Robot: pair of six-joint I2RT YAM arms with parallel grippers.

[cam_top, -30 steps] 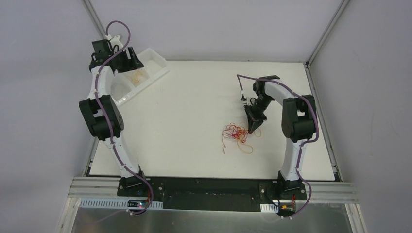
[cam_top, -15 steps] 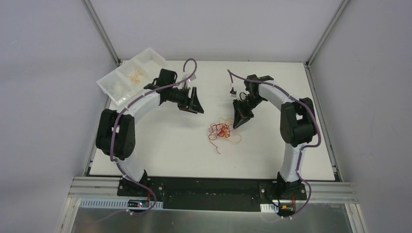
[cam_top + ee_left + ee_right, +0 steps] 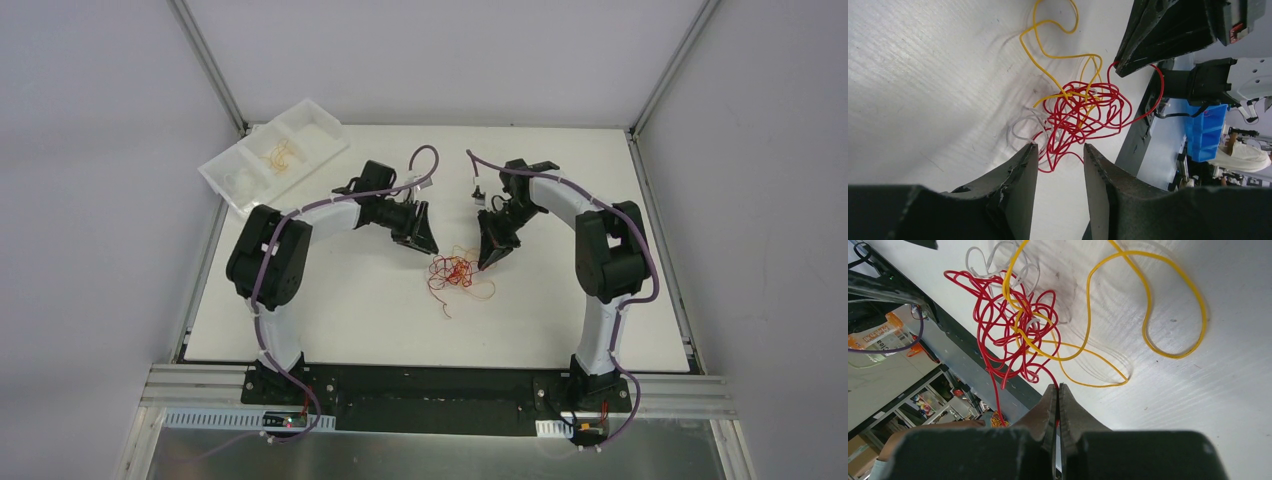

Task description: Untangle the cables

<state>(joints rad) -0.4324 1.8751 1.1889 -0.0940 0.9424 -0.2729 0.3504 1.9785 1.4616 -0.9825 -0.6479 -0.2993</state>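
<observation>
Right gripper [image 3: 1058, 390]: pinched closed on one red strand at the edge of the cables [image 3: 455, 270], tangled in the middle of the table [image 3: 330, 300] — probably anchors it. Left gripper [image 3: 1060, 150]: parted, empty, poised over the opposite edge — seems set to take a loop and pull away.

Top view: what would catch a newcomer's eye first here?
A red and yellow tangle of cables lies in the middle of the white table. Flanking it on either side, the right gripper pinches one of its red strands, and the left gripper hangs open just beside it.
</observation>
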